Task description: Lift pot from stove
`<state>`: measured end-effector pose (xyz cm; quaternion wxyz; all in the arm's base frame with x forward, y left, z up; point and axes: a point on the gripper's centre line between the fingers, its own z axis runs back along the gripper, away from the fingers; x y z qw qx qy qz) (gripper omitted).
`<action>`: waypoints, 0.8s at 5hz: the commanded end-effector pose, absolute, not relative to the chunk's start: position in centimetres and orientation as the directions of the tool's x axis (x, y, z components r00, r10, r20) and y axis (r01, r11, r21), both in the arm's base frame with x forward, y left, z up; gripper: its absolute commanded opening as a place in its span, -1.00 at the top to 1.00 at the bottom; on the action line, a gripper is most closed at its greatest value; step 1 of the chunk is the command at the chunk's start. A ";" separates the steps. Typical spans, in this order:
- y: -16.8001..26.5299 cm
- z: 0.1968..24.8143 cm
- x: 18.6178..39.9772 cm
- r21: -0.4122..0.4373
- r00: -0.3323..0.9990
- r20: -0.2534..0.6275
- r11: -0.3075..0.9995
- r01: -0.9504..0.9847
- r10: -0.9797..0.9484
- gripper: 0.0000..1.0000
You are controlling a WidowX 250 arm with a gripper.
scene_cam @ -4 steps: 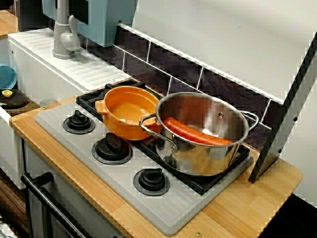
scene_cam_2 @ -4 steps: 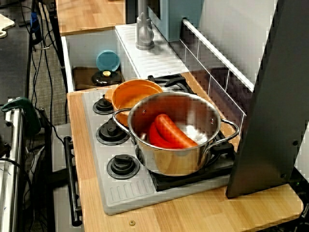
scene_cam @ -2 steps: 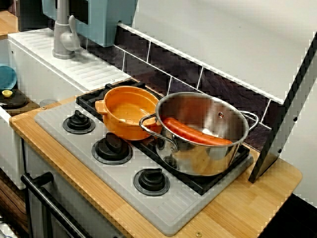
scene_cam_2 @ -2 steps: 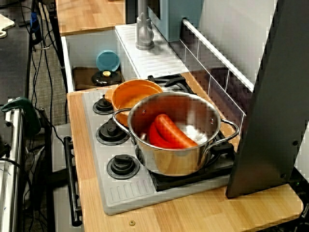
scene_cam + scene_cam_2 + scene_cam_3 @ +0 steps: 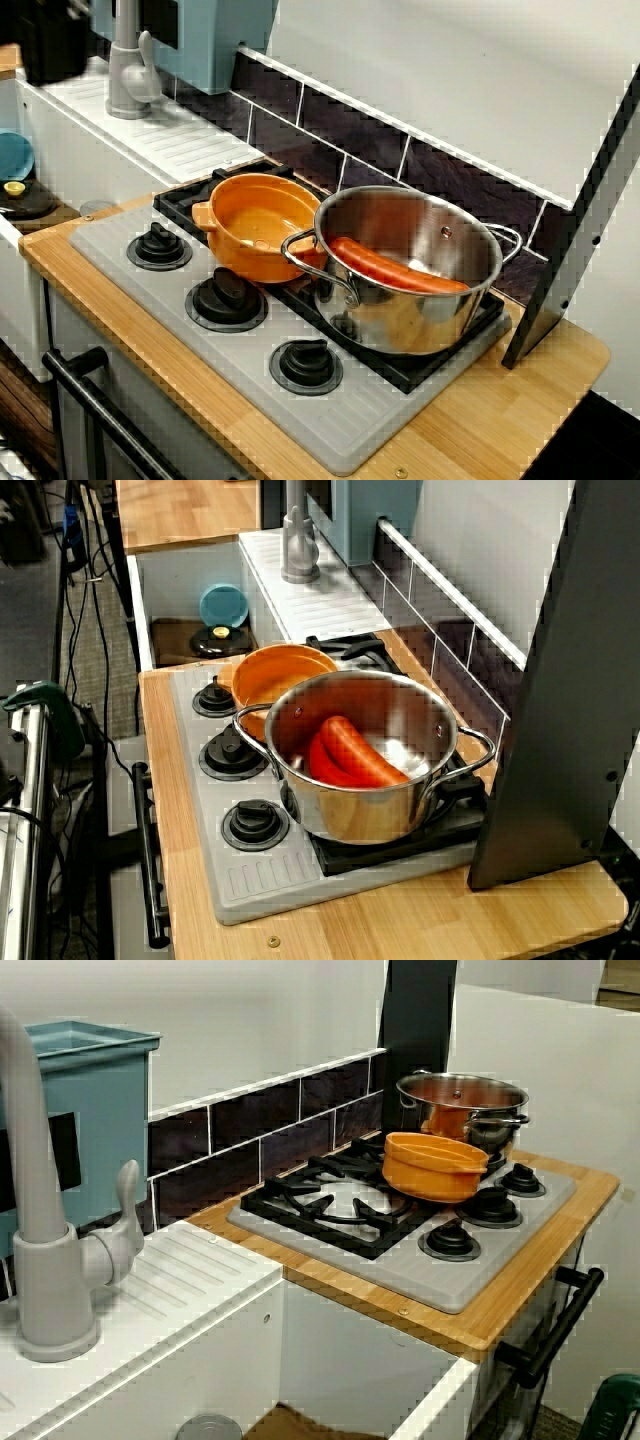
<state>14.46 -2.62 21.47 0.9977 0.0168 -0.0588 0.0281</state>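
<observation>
The orange pot (image 5: 258, 225) sits empty on the black grate of the grey stove (image 5: 330, 420), behind the middle knob. It also shows in the side view (image 5: 280, 672) and the faucet-side view (image 5: 433, 1165). Its right rim lies against the wire handle of the steel pot (image 5: 410, 290). A dark blurred shape (image 5: 50, 40) fills the top left corner, far from the pot. I cannot tell whether it is my gripper, and no fingers can be made out.
The steel pot holds a red sausage (image 5: 395, 268) and stands right of the orange pot. Three black knobs (image 5: 227, 297) line the stove front. A grey faucet (image 5: 128, 70) and sink are at left. A black slanted panel (image 5: 570, 250) rises at right.
A dark blurred shape has come into the top left corner of both main views. The pots and the stove have not moved.
</observation>
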 end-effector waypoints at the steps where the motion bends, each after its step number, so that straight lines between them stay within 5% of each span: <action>1: -1.5 19.6 18.6 0.069 0.974 0.191 0.988 -0.135 0.120 -1.00; 4: 0.4 17.9 24.3 0.095 0.971 0.238 0.996 -0.003 -0.019 -1.00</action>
